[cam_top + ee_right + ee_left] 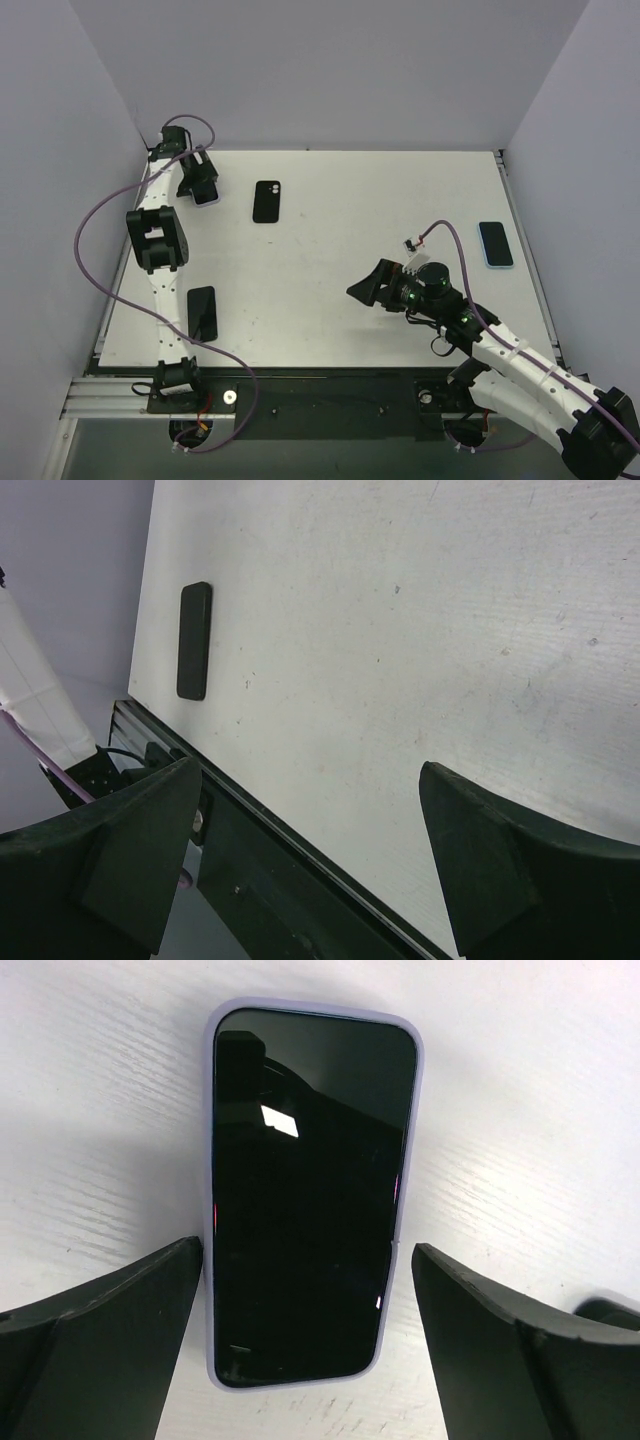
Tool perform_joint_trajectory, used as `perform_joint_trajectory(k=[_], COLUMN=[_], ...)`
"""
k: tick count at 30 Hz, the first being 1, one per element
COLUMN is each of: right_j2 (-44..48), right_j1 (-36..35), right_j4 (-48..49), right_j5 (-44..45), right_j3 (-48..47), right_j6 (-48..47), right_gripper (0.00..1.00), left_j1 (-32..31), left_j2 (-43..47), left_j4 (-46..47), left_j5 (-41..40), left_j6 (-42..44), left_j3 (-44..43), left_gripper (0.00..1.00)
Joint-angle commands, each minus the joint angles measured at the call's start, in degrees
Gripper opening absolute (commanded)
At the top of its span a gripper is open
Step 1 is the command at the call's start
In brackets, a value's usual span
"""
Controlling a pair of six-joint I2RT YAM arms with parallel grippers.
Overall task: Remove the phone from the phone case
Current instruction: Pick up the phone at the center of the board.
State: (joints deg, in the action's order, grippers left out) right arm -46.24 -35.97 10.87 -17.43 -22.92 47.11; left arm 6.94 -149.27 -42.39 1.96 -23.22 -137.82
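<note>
A phone with a dark screen [305, 1200] lies face up in a lavender case [209, 1160] on the white table. My left gripper [305, 1250] is open directly above it, and its fingers [120, 1330] straddle the lower half of the phone without closing on it. In the top view this gripper [205, 185] is at the far left corner and hides most of the phone. My right gripper [368, 287] is open and empty, above the table right of centre; it also shows in the right wrist view [310, 770].
A black phone [267, 201] lies right of the left gripper. Another black phone [202, 311] lies near the front left edge and also shows in the right wrist view [194, 640]. A blue-cased phone [495, 244] lies at the right. Grey walls enclose the table [330, 330].
</note>
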Motion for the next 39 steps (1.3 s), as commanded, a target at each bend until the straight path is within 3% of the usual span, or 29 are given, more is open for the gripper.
perform_joint_trajectory(k=[1, 8, 12, 16, 19, 20, 22, 26, 34, 39], right_j2=[1.24, 1.5, 1.77, 2.2, 1.86, 1.68, 1.07, 0.27, 0.54, 0.27], right_j1=[0.46, 0.63, 0.63, 0.9, 1.07, 1.07, 1.16, 1.42, 1.69, 1.25], right_j4=[0.82, 0.81, 0.82, 0.38, -0.06, -0.24, -0.68, -3.49, -5.51, -7.18], right_j5=[0.03, -0.06, 0.29, 0.64, 0.82, 0.91, 1.08, 1.87, 3.11, 4.15], right_j3=[0.24, 0.15, 0.33, 0.59, 0.59, 0.33, -0.2, -2.3, -2.83, -3.97], right_j6=[0.35, 0.26, 0.52, 0.7, 0.7, 0.7, 0.53, -0.53, -0.01, -2.28], right_gripper=[0.85, 0.85, 0.84, 0.85, 0.85, 0.85, 0.85, 0.84, 0.83, 0.83], left_j1=[-2.98, -5.44, -4.31, -3.07, -3.07, -3.07, -3.33, -3.78, -3.69, -3.16], left_j2=[-1.45, -3.65, -4.97, -6.82, -7.09, -6.3, -4.11, 4.75, 19.09, 36.99], left_j4=[-3.82, -7.09, -8.76, -10.16, -10.7, -10.52, -9.65, -5.78, -6.92, 10.18], left_j5=[-8.79, -16.98, -15.76, -12.69, -10.75, -10.05, -10.48, -12.59, -13.74, -0.68], left_j6=[-0.25, 7.22, 6.79, 8.36, 10.74, 11.18, 11.1, 10.31, -2.52, -12.6], left_j3=[-3.93, -5.62, -5.53, -6.05, -6.85, -6.76, -5.72, 0.87, 14.4, 42.74], left_gripper=[0.97, 0.97, 0.95, 0.73, 0.49, 0.3, 0.02, 0.0, 0.0, 0.0])
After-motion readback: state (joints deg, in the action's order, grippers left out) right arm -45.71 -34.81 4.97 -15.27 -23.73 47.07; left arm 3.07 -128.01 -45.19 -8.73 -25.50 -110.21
